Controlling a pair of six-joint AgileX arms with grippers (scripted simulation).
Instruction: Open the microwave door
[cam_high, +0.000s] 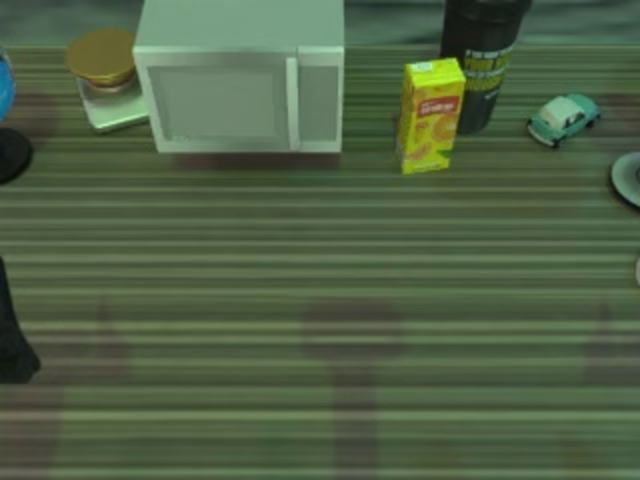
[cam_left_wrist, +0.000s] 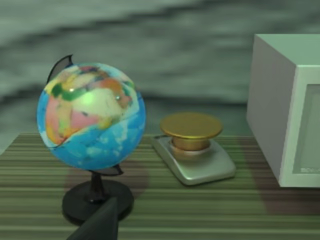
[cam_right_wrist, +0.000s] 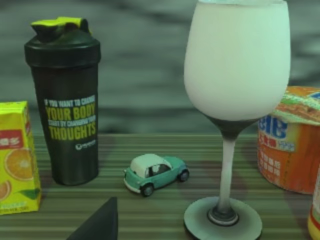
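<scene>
The microwave (cam_high: 240, 75) stands at the far edge of the striped surface (cam_high: 320, 300), left of centre in the top view, and the microwave door (cam_high: 222, 103) lies flat against its front, shut, with the narrow plain panel (cam_high: 321, 98) to its right. Just left of the oven sits a gold-topped scale (cam_high: 104, 75), and further left a globe (cam_left_wrist: 91, 115) on a black stand. To the oven's right stand a yellow carton (cam_high: 431, 114) and, just behind it, a black shaker bottle (cam_high: 485, 55); a small teal toy car (cam_high: 563, 118) sits further right. My right wrist view also shows a wine glass (cam_right_wrist: 235, 100) and an orange tub (cam_right_wrist: 292, 140) near the car. My left arm (cam_high: 12, 340) is parked at the left edge, well apart from the oven. Of my left gripper (cam_left_wrist: 102, 222) and my right gripper (cam_right_wrist: 100, 222) only one dark tip shows, so I cannot tell how far either is open; neither visibly holds anything.
</scene>
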